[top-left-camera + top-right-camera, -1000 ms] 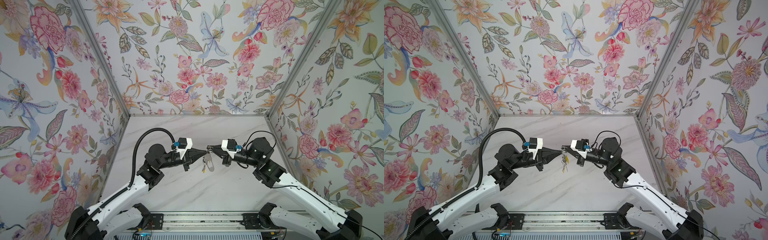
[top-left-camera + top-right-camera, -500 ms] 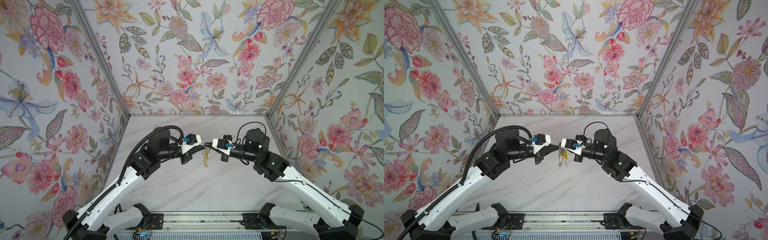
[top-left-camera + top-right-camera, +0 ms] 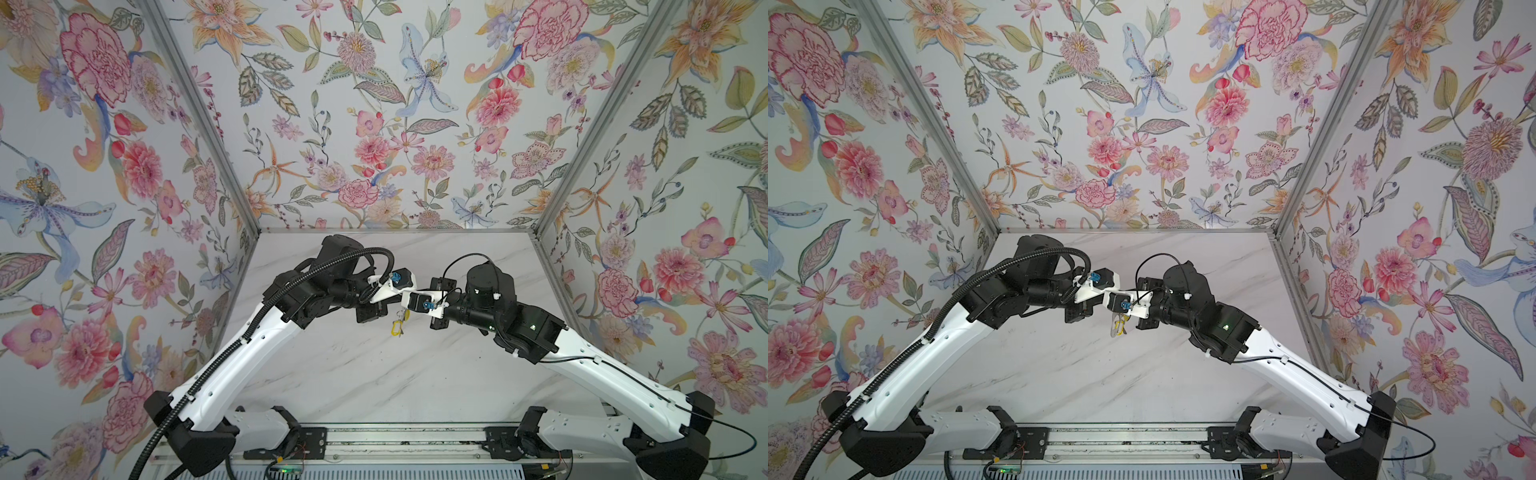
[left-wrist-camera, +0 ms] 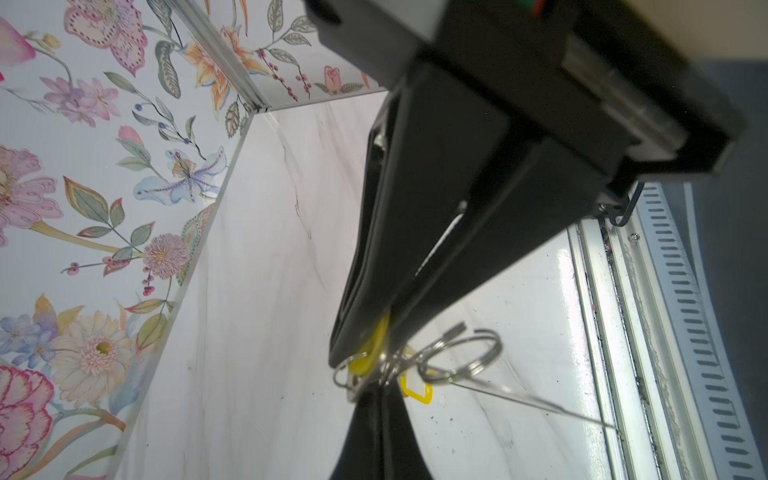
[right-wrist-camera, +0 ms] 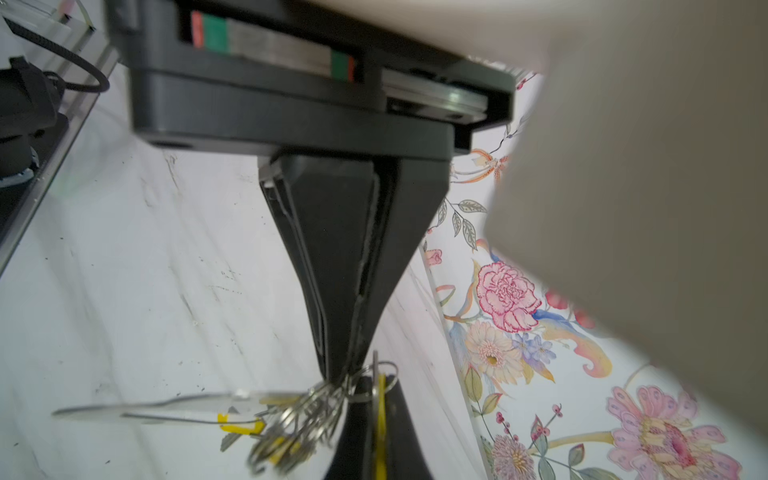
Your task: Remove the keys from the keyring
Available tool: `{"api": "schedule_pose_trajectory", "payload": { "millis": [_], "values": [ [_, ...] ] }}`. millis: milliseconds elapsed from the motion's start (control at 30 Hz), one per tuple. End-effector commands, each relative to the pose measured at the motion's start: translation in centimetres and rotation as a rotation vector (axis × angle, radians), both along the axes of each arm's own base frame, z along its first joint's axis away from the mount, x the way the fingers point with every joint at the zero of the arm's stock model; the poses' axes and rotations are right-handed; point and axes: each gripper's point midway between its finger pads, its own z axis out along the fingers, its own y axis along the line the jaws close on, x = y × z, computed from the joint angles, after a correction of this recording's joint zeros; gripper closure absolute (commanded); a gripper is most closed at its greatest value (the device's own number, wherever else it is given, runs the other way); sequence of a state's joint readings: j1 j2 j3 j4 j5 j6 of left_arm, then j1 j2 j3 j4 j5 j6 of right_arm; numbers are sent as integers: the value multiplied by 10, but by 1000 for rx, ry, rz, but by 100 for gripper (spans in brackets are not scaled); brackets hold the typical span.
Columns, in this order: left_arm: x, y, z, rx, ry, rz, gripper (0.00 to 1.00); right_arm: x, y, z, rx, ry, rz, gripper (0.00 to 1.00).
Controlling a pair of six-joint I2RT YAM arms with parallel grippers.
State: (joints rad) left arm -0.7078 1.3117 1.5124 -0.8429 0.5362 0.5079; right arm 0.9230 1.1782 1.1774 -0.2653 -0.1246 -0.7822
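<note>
The right gripper (image 4: 365, 351) is pressed shut on the yellow tag (image 4: 376, 338) of one key. The left gripper (image 5: 341, 374) is pinched shut on a bunch of small wire rings (image 5: 316, 411). The two grippers are held tip to tip in the air, over the middle of the marble table (image 3: 374, 374). The keys (image 3: 397, 325) are seen hanging just under the tips in both top views. The keyring (image 5: 166, 406), a flat grey strip, is seen sticking out from the bunch of rings, and it is blurred. A second yellow tag (image 4: 415, 390) is seen just beside the rings.
</note>
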Motion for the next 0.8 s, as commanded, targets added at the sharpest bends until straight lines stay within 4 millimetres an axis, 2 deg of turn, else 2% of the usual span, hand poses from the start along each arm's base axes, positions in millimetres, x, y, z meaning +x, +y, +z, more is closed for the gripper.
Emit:
{"api": "schedule_pose_trajectory", "payload": {
  "millis": [0,133,233,433,533,600,767],
  "values": [
    [-12,-37,31,-121,-99,-137,100,-4,19,-28,-25,61,28,100],
    [-14,-35,37,-176,-115,-129,100,-7,13,-20,36,73,39,100],
    [-17,-33,42,-210,-109,-134,95,-4,11,-21,36,69,23,100],
    [-10,-14,43,-248,-108,-61,69,-5,2,-7,142,92,36,100],
    [-4,0,49,-296,-125,-2,62,-7,-5,2,206,110,54,100],
    [-1,10,54,-341,-127,35,53,-8,-9,8,241,115,66,100],
    [2,22,55,-449,-94,95,48,-12,-21,30,373,129,102,100]
  ]
}}
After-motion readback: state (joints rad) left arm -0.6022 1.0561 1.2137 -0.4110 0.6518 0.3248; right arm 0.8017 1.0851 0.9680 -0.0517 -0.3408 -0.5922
